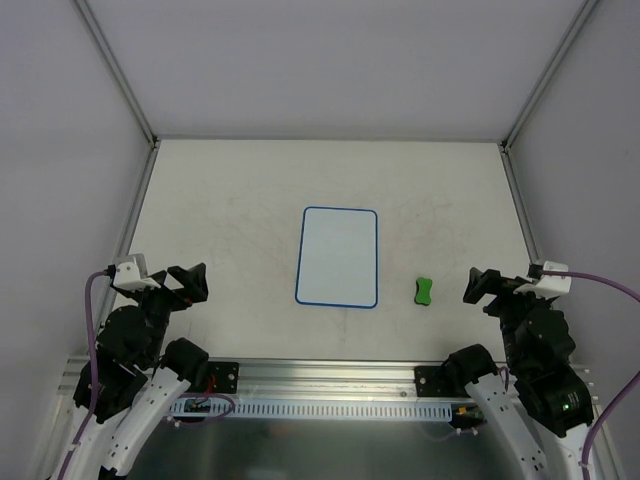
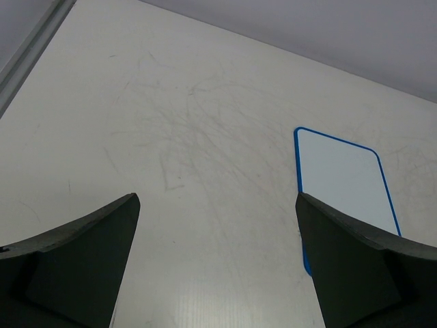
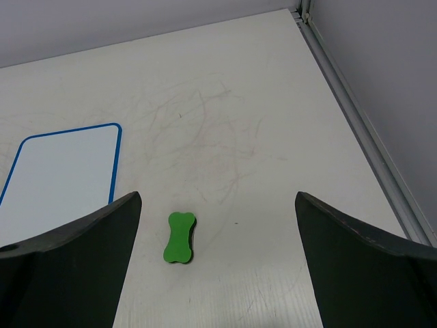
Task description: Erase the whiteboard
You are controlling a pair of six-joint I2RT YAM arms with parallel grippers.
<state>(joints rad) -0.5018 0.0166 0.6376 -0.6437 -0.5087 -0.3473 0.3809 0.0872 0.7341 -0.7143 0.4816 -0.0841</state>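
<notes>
Scuffed white tabletop (image 1: pixel 230 200), pale grey walls (image 1: pixel 320 60), whiteboard (image 1: pixel 338 257) lying flat

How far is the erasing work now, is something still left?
Done: the whiteboard shows no marks. In hand: nothing; the left gripper and right gripper are open and empty, the green eraser lies beside the board. Left: apparently nothing.

Lab test cell: plain white enclosure walls (image 1: pixel 330 60), aluminium frame rails (image 1: pixel 118 75) (scuffed white tabletop (image 1: pixel 230 200) inside)
</notes>
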